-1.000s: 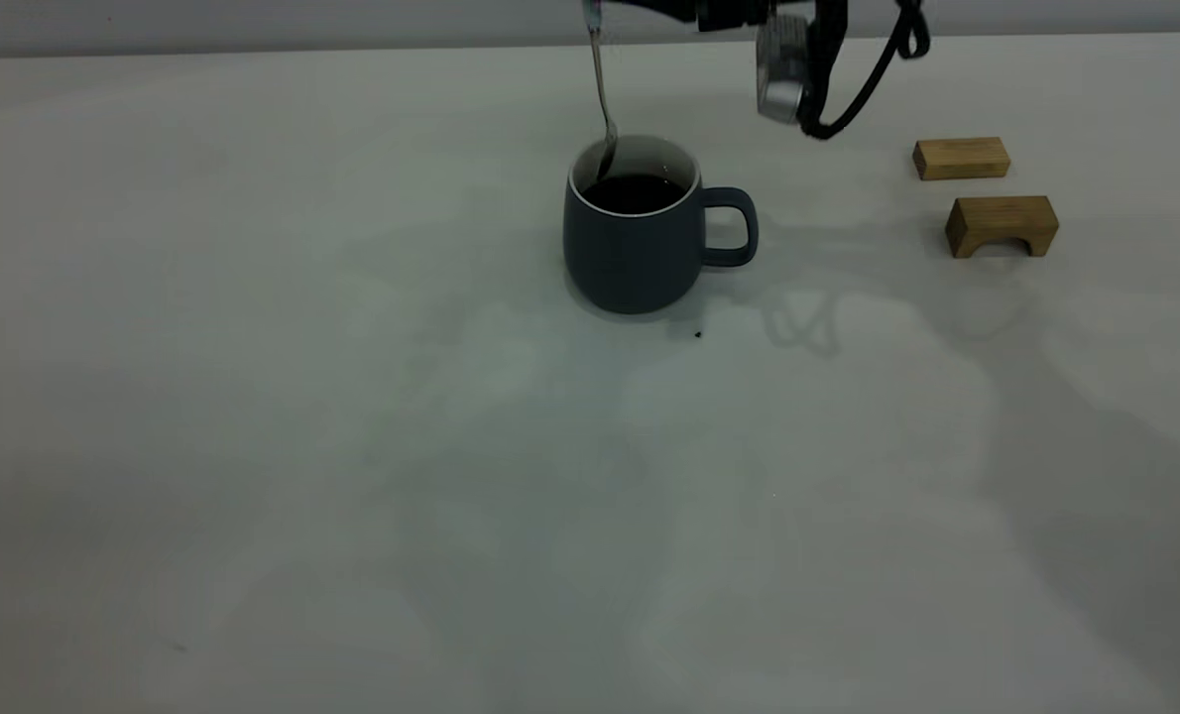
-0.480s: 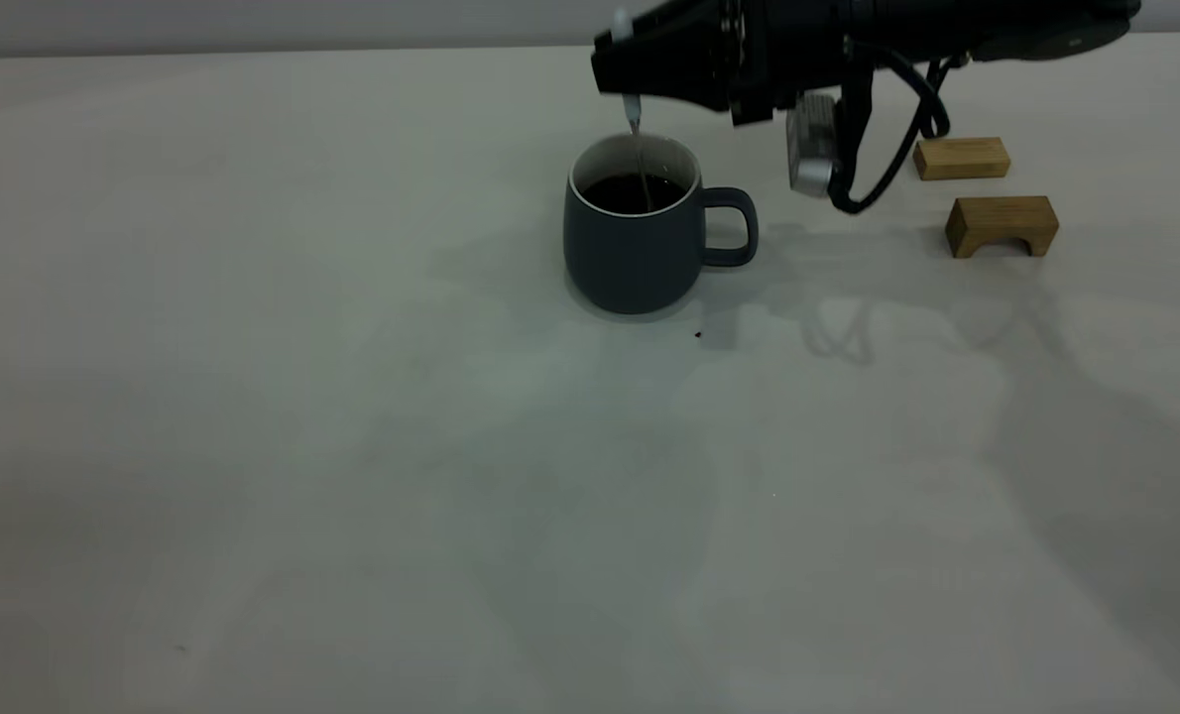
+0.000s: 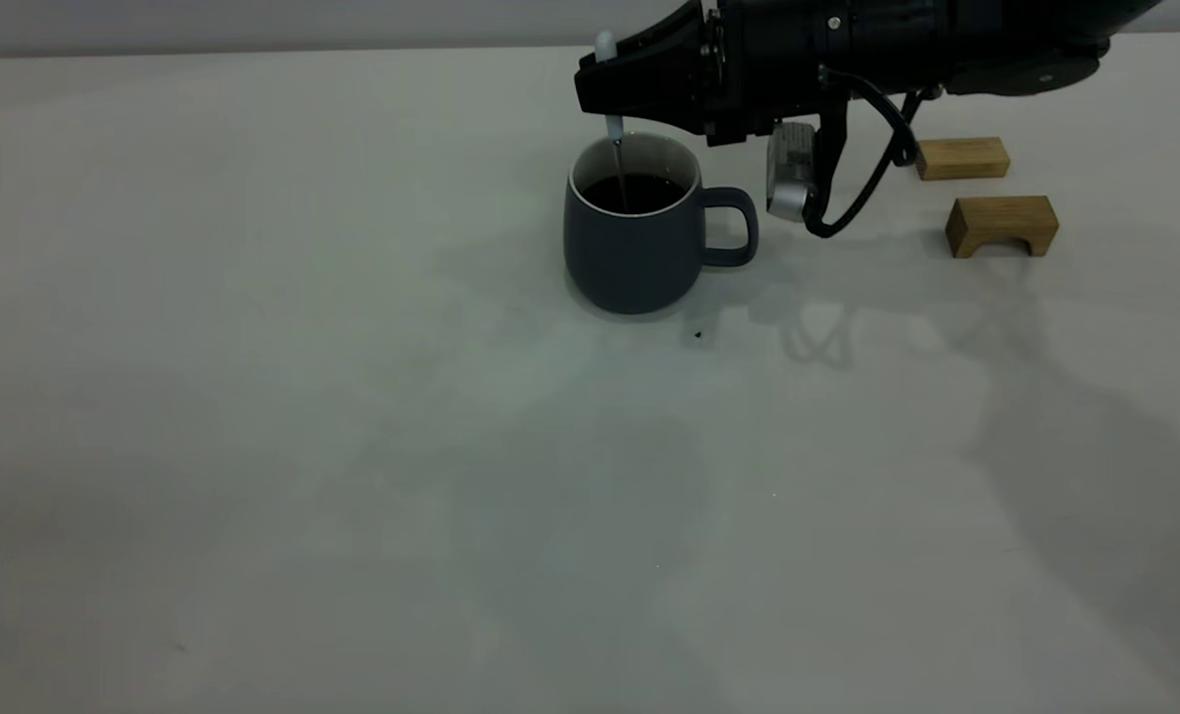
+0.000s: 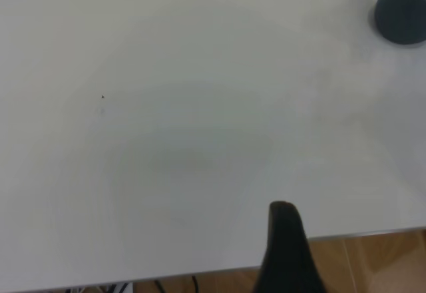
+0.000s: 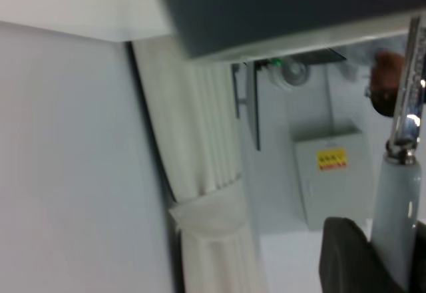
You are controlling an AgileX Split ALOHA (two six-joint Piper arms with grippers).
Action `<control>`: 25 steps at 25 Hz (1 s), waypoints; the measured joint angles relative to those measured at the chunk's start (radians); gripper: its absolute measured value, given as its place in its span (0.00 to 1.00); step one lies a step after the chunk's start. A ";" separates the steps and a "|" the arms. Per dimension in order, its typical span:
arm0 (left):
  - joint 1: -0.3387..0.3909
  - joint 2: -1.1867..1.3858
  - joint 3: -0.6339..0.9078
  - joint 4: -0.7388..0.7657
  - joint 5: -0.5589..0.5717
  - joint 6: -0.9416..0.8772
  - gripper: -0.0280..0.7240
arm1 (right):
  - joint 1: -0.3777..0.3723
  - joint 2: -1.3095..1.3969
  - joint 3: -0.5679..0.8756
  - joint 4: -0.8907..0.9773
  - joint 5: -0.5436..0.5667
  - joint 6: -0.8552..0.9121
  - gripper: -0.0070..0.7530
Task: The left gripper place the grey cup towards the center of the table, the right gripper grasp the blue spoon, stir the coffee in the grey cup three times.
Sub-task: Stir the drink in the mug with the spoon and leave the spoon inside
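The grey cup (image 3: 630,253) stands upright on the table (image 3: 253,397), handle toward the right, with dark coffee (image 3: 640,193) inside. My right gripper (image 3: 600,89) hovers just above its rim, shut on the pale handle of the blue spoon (image 3: 613,127). The spoon hangs nearly upright and its metal neck dips into the coffee on the cup's left side. In the right wrist view the blue spoon (image 5: 399,220) sits clamped in the right gripper (image 5: 393,266). The left gripper (image 4: 286,240) stays back near the table's edge, far from the grey cup (image 4: 401,10).
Two wooden blocks lie to the right of the cup: a flat one (image 3: 961,158) and an arched one (image 3: 1002,226). A tiny dark speck (image 3: 698,334) marks the table just in front of the cup. The table edge (image 4: 200,272) borders wooden flooring.
The right gripper came down toward the cup and the spoon sank deeper into the coffee. Over the last half second the spoon shifted left inside the cup.
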 joint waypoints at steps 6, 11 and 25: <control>0.000 0.000 0.000 0.000 0.000 0.000 0.82 | 0.000 0.002 -0.065 0.005 -0.192 -0.001 0.18; 0.000 0.000 0.000 0.000 0.000 0.000 0.82 | -0.006 0.002 -0.069 0.014 -0.234 0.000 0.18; 0.000 0.000 0.000 0.000 0.000 0.000 0.82 | -0.060 0.002 -0.073 -0.224 0.014 -0.001 0.18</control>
